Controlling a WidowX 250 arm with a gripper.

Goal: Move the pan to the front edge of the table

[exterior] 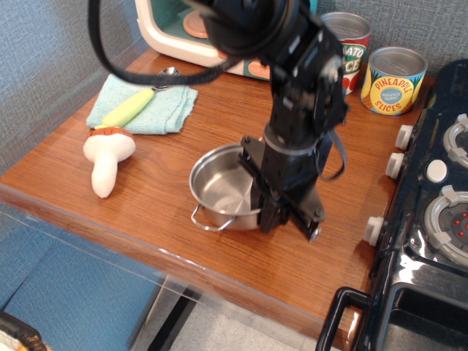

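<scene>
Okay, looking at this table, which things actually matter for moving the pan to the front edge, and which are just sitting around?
Part of the job:
pan
gripper, closed on the pan's right rim
table, front edge

Just lying about:
tomato sauce can
pineapple can
blue cloth
spoon
toy mushroom
toy stove
toy microwave

pan (223, 189) right rim hidden behind pincer (272, 212), tomato can (349, 53) partly hidden, stove (431, 219) cut off right

Pan (223, 189): gripped at its right rim by the gripper (269, 208), near the front edge of the surface (183, 241).
Fingers (257, 197): closed over the rim.
Mushroom toy (106, 156): laid near the left edge.
</scene>
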